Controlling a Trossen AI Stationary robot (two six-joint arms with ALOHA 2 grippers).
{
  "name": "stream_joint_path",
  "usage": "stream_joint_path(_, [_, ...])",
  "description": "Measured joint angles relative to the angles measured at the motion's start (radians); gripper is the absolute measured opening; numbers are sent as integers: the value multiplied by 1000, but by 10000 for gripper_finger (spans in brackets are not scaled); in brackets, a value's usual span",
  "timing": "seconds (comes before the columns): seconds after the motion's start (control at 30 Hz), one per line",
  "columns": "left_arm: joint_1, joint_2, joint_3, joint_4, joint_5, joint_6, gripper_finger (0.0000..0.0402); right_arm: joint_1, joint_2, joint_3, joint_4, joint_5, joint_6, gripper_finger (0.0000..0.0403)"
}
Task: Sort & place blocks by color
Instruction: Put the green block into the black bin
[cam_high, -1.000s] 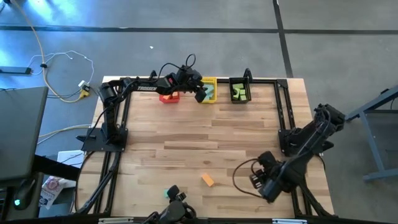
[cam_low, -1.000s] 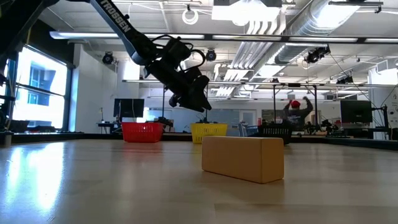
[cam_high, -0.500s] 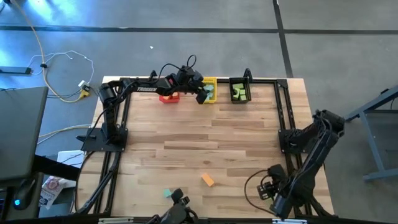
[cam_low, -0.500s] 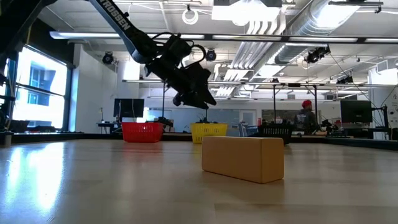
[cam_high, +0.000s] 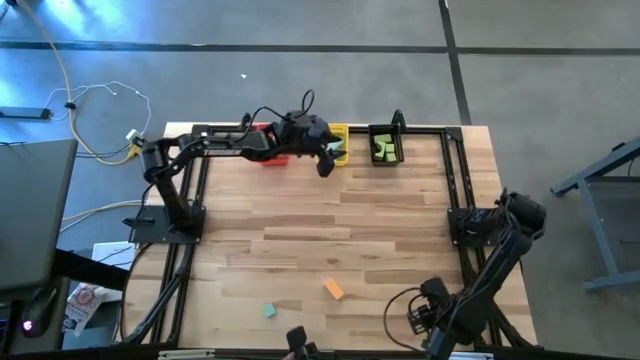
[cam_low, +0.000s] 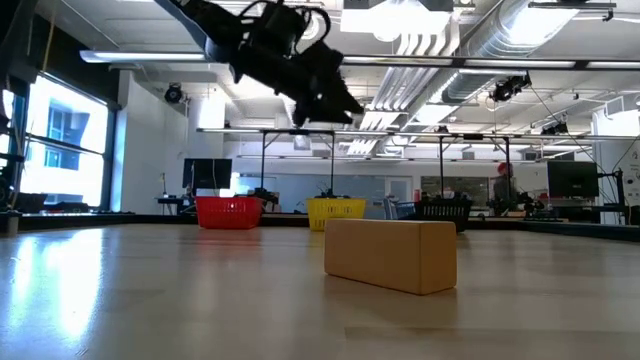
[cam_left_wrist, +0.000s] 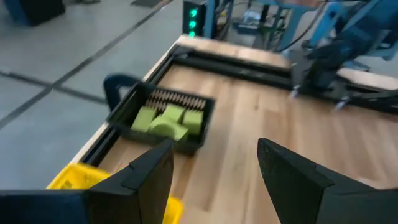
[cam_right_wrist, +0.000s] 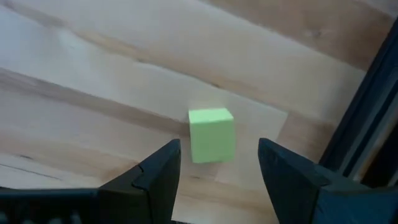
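The right hand (cam_right_wrist: 214, 171), fingers apart and empty, hovers over a green cube (cam_right_wrist: 211, 134) near the counter's (cam_high: 330, 220) front right corner, lined up for a pick. The left hand (cam_high: 326, 165), also open and empty, hangs by the yellow bin (cam_high: 337, 146) at the back. An orange block (cam_high: 334, 289) and a teal block (cam_high: 269, 311) lie unsorted near the front.

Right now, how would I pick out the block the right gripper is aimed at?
Start at the table's near right corner, where the open right gripper hangs beside the dark frame rail. Just ahead of it lies one light green cube, alone on bare wood, unlike the green blocks in the far black bin.
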Motion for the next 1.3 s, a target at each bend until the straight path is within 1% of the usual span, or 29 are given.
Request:
stream_joint_path(0.07, [-17, -23, 0, -7, 0, 19, 216, 0, 16, 0, 6, -24, 0, 201])
stream_joint_path(0.27, [-68, -59, 0, -33, 0, 31, 216, 0, 64, 0, 12, -26, 0, 201])
stream_joint_path(0.37, [-90, -60, 0, -40, 0, 32, 216, 0, 90, 0, 42, -28, 0, 201])
stream_joint_path(0.6, [-124, -60, 0, -39, -7, 100, 216, 0, 135, 0, 75, -54, 0, 197])
stream_joint_path(0.7, [-128, -60, 0, -39, -8, 100, 216, 0, 137, 0, 75, -56, 7, 171])
stream_joint_path(0.83, [-128, -60, 0, -51, -10, 100, 216, -2, 135, 0, 75, -58, 8, 106])
stream_joint_path(0.87, [-127, -60, 0, -60, -12, 99, 216, -3, 135, 1, 75, -56, 10, 96])
stream_joint_path(1.1, [-129, -60, 0, -137, -11, 101, 216, -23, 135, 1, 52, 52, 16, 96])
stream_joint_path(1.17, [-136, -60, 0, -154, -12, 137, 216, -35, 132, 0, 41, 106, 15, 96])
stream_joint_path(1.3, [-158, -60, 0, -187, -11, 255, 216, -60, 105, -1, 2, 235, 7, 96])
